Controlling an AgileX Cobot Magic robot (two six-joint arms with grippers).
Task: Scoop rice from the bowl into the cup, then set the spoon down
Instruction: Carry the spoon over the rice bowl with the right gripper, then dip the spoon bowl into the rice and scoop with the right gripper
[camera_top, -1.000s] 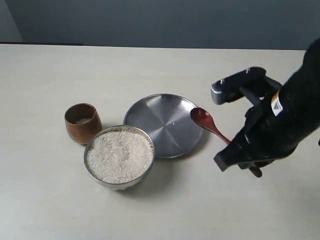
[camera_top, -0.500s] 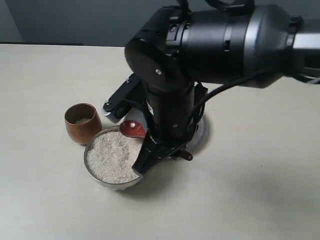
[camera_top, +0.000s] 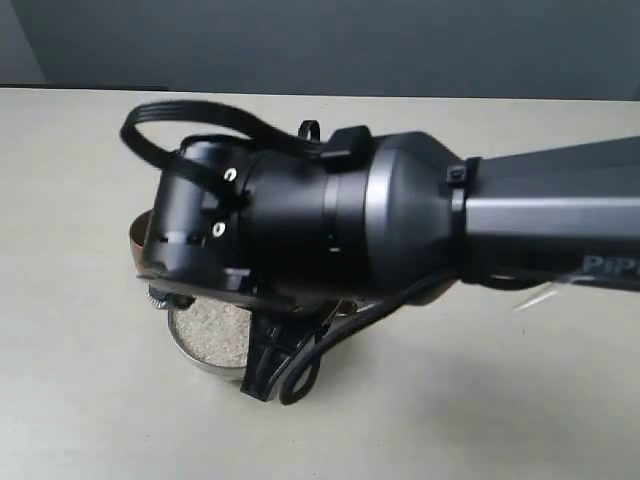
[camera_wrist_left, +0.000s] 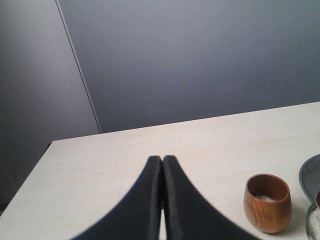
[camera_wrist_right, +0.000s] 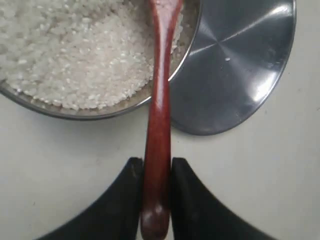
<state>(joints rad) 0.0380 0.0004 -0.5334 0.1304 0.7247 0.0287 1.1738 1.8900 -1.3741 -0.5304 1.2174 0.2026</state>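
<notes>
Mostly, the exterior view is filled by the right arm (camera_top: 400, 230), a black bulk spanning from the right edge of the frame past the middle. At left of centre a sliver of the brown cup (camera_top: 133, 236) peeks out beside it. Just under the arm, lower left of centre, part of the steel bowl (camera_top: 203, 367) shows with the rice (camera_top: 212, 330) in it, standing on the pale surface (camera_top: 80, 400).

On the left wrist view, the left end effector (camera_wrist_left: 162, 200) has its fingers pressed together with nothing between them.

On the right wrist view, the right end effector (camera_wrist_right: 156, 166) is narrow, clamped on the handle of the spoon (camera_wrist_right: 160, 100). The spoon runs over the rice, and its head is out of view. A flat steel plate (camera_wrist_right: 235, 65) lies just beside the bowl.
</notes>
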